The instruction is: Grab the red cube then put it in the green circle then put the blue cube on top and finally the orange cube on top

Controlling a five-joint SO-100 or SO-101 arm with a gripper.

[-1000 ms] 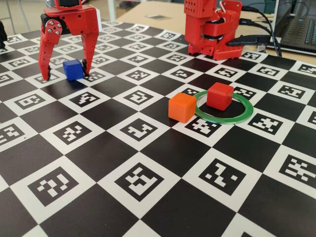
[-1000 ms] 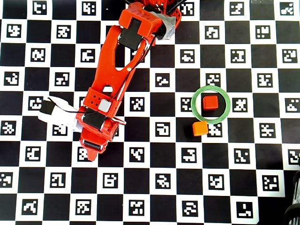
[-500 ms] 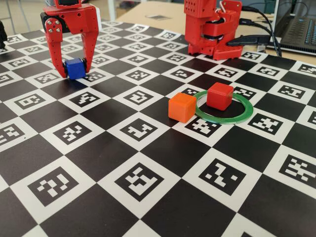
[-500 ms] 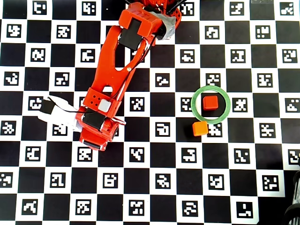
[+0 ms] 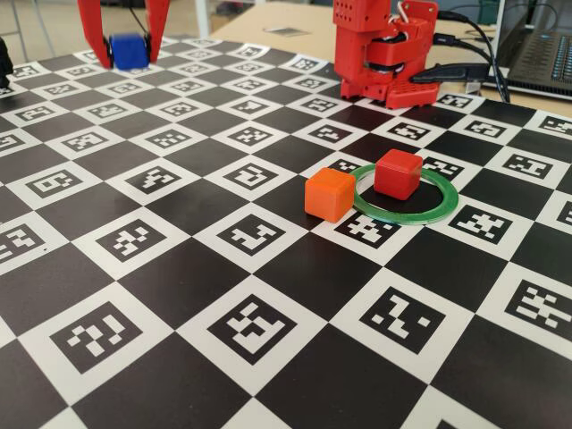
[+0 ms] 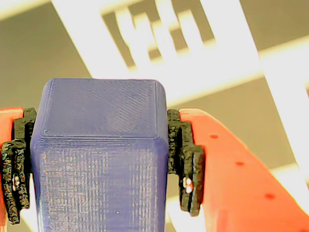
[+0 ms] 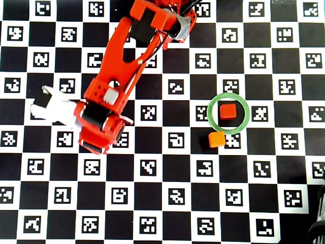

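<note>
The blue cube (image 5: 130, 51) is clamped between the gripper (image 5: 125, 45) fingers, raised clear of the board. The red cube (image 5: 398, 173) is seen inside the green circle (image 5: 442, 204), the orange cube (image 5: 330, 195) just outside its rim.

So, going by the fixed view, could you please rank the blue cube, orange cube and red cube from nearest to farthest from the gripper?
1. Blue cube: clamped in the gripper, raised at top left.
2. Orange cube: just outside the green circle, on its left.
3. Red cube: inside the circle, right of the orange one.

Red cube (image 5: 398, 173) inside green circle (image 5: 444, 202); orange cube (image 5: 329, 195) beside; blue cube (image 5: 130, 51) aloft.
</note>
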